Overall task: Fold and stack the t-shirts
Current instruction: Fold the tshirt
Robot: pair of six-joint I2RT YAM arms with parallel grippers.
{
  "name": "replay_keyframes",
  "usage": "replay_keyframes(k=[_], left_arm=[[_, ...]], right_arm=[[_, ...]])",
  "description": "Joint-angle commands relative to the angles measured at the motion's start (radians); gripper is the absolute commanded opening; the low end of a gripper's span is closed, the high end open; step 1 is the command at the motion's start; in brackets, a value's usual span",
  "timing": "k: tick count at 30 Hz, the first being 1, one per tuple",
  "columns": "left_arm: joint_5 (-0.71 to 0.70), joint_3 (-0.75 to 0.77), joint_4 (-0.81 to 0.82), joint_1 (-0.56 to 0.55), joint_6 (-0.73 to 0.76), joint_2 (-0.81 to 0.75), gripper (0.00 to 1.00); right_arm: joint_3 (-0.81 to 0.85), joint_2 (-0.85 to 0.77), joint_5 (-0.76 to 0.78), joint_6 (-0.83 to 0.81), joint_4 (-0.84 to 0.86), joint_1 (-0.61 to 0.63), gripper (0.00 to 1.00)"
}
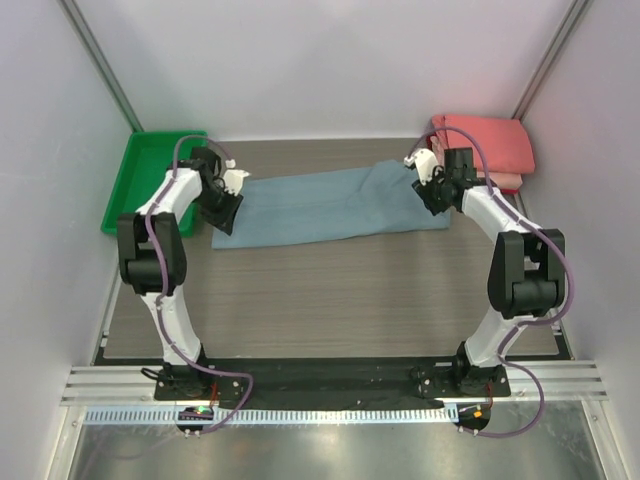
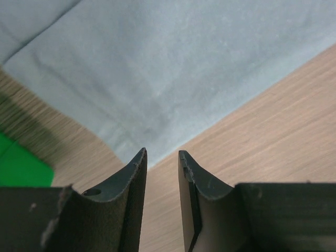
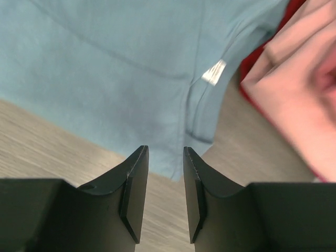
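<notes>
A dusty blue-grey t-shirt [image 1: 330, 205] lies folded into a long strip across the back of the table. Its white neck label [image 3: 213, 72] shows in the right wrist view. My left gripper [image 1: 222, 208] hovers over the strip's left end, open and empty, just off the shirt's corner [image 2: 131, 152]. My right gripper [image 1: 432, 195] hovers over the strip's right end, open and empty, with the shirt's edge [image 3: 173, 168] below its fingertips. Folded coral-pink shirts [image 1: 485, 148] are stacked at the back right, also seen in the right wrist view [image 3: 299, 84].
A green plastic tray [image 1: 140, 180] stands at the back left, its corner visible in the left wrist view [image 2: 21, 163]. White walls enclose the table on three sides. Bare wooden tabletop [image 1: 330, 300] lies between the shirt and the arm bases.
</notes>
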Motion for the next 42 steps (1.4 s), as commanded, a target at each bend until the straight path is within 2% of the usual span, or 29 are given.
replay_keyframes(k=[1, 15, 22, 31, 37, 42], left_arm=[[0.014, 0.064, -0.019, 0.006, -0.007, 0.064, 0.31], [-0.064, 0.040, -0.013, 0.006, -0.024, 0.157, 0.29], [-0.075, -0.049, -0.012, 0.007, -0.007, 0.108, 0.29], [-0.090, -0.205, 0.022, 0.007, -0.001, 0.015, 0.28], [-0.095, -0.207, 0.039, 0.007, -0.006, 0.004, 0.28], [-0.086, -0.175, 0.016, 0.007, -0.010, 0.021, 0.28]], right_arm=[[-0.016, 0.034, 0.002, -0.004, -0.025, -0.022, 0.38], [-0.120, 0.128, 0.050, -0.036, -0.035, -0.101, 0.35], [-0.259, 0.013, 0.039, -0.036, -0.087, -0.115, 0.35], [-0.356, -0.147, 0.029, -0.041, -0.164, -0.115, 0.35], [-0.284, -0.207, -0.016, -0.021, -0.173, -0.122, 0.35], [-0.136, -0.128, -0.063, 0.091, -0.147, -0.141, 0.38]])
